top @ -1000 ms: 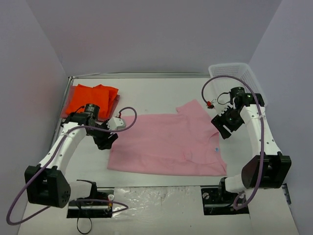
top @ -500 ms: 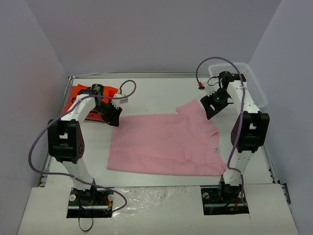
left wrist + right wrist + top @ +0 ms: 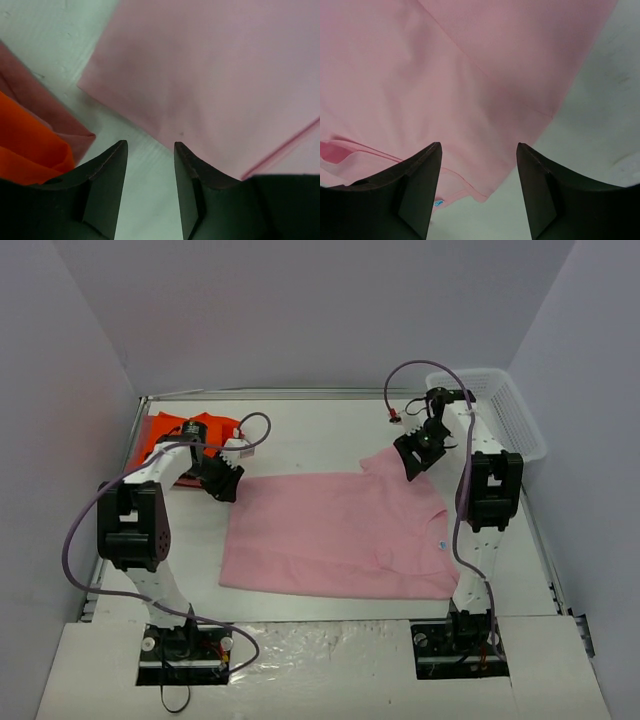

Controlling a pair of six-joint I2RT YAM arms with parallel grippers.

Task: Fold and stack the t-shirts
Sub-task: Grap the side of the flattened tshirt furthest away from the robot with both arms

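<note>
My left gripper (image 3: pixel 150 145) hangs with fingers narrowly parted, nothing between them, at the far left corner of the pink t-shirt (image 3: pixel 340 535), which lies flat mid-way across the table (image 3: pixel 300 430); my right gripper (image 3: pixel 479 146) gapes wider, empty, over its far right sleeve. The orange t-shirt (image 3: pixel 25 145) sits on the dull red t-shirt (image 3: pixel 55 125) in the table's far left corner.
</note>
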